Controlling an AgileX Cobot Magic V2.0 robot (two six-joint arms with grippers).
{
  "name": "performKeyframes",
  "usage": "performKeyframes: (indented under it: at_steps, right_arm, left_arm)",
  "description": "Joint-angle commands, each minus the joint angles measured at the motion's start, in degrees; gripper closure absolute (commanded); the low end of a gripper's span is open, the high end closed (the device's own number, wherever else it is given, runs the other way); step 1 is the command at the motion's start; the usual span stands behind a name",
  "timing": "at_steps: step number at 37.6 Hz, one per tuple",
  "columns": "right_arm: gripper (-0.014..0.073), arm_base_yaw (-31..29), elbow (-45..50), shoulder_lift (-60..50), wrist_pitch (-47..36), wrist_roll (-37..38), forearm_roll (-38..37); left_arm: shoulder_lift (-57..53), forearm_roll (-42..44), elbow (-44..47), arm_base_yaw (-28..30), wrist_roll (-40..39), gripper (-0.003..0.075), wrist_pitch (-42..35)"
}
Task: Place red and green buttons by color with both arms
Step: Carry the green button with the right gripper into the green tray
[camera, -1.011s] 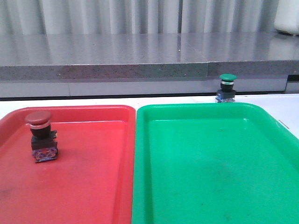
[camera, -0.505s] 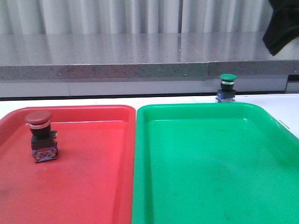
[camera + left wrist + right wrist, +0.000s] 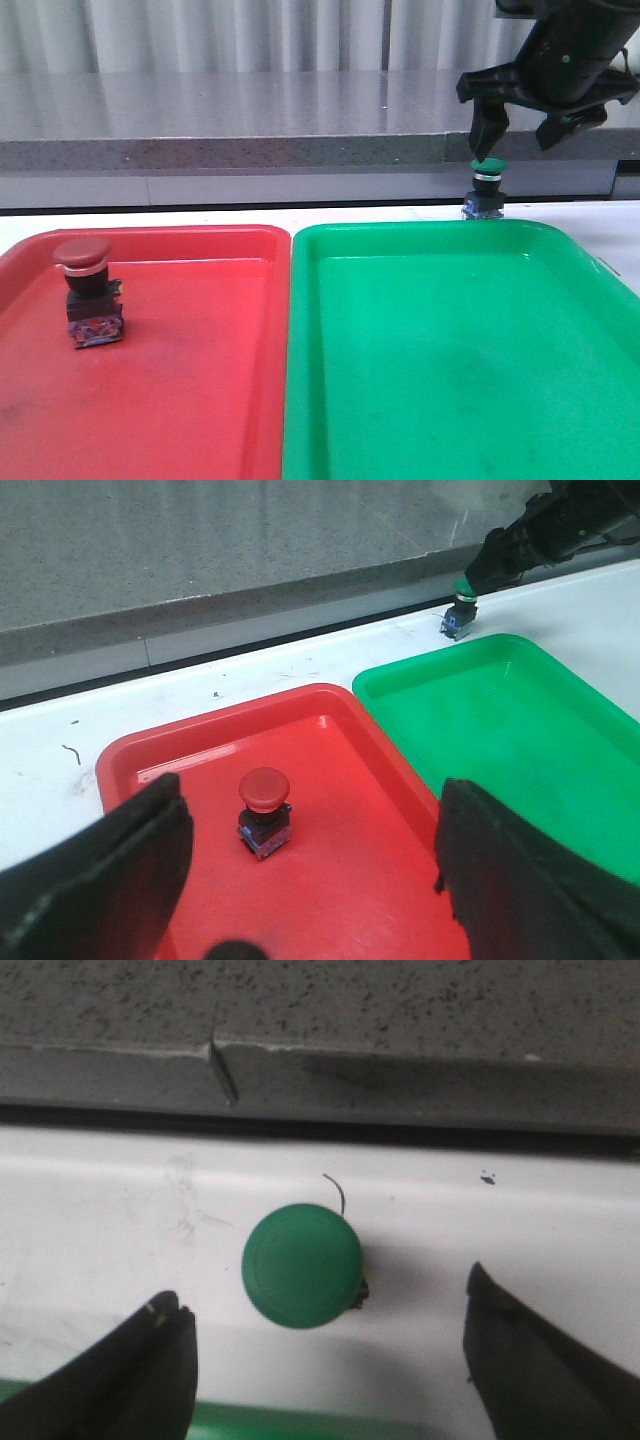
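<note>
We see two shallow plastic trays side by side on the white table [image 3: 620,225], their long rims touching: a red tray [image 3: 200,400] on the left and a green tray [image 3: 450,380] on the right. The red button [image 3: 82,290] stands upright inside the red tray, toward its far left part, dark red cap on top of a black body with a bluish base; in the left wrist view the same button [image 3: 264,810] sits between the two spread fingers of the left gripper [image 3: 310,880], whose jaws are wide apart and hold nothing. The green tray has nothing in it. The green button [image 3: 487,187] stands upright on the table just beyond the green tray's far rim, outside it. Our right gripper [image 3: 520,125] hangs directly over that button with its fingers parted on either side of the green cap, not touching it; from the right wrist view the cap [image 3: 302,1265] lies centred between the open fingers. Behind the table runs a grey speckled ledge [image 3: 250,120], and behind that a pale, vertically ribbed wall [image 3: 250,35].
</note>
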Motion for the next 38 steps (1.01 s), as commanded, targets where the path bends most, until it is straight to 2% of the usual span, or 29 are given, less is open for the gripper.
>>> performKeyframes:
  at_steps: [1, 10, 11, 15, 17, 26, 38]
  right_arm:
    - [0.0026, -0.32, -4.18, -0.18, -3.7, 0.36, 0.64]
    - [0.0039, -0.27, -6.57, 5.63, -7.37, 0.36, 1.69]
    - [0.0064, -0.27, -6.57, 5.92, -7.37, 0.36, 1.69]
    - [0.026, -0.27, -6.57, 5.97, -7.37, 0.36, 2.07]
    - [0.0304, -0.27, -6.57, 5.72, -7.38, 0.36, 2.4]
    - [0.0283, -0.27, -6.57, 2.31, -5.41, 0.36, 2.48]
    - [0.0285, 0.62, -4.79, -9.29, 2.63, -1.69, 2.36]
  left_arm:
    - [0.45, -0.65, -1.4, -0.45, 0.16, 0.0218, -4.47]
    - [0.45, -0.65, -1.4, -0.45, 0.16, 0.0218, -4.47]
    - [0.45, -0.65, -1.4, -0.45, 0.16, 0.0219, -4.47]
    - [0.45, -0.65, -1.4, -0.45, 0.16, 0.0219, -4.47]
    - [0.45, -0.65, -1.4, -0.45, 0.16, 0.0219, -4.47]
    - [0.45, -0.65, -1.4, -0.45, 0.16, 0.0219, -4.47]
    - [0.45, -0.65, -1.4, -0.45, 0.16, 0.0219, -4.47]
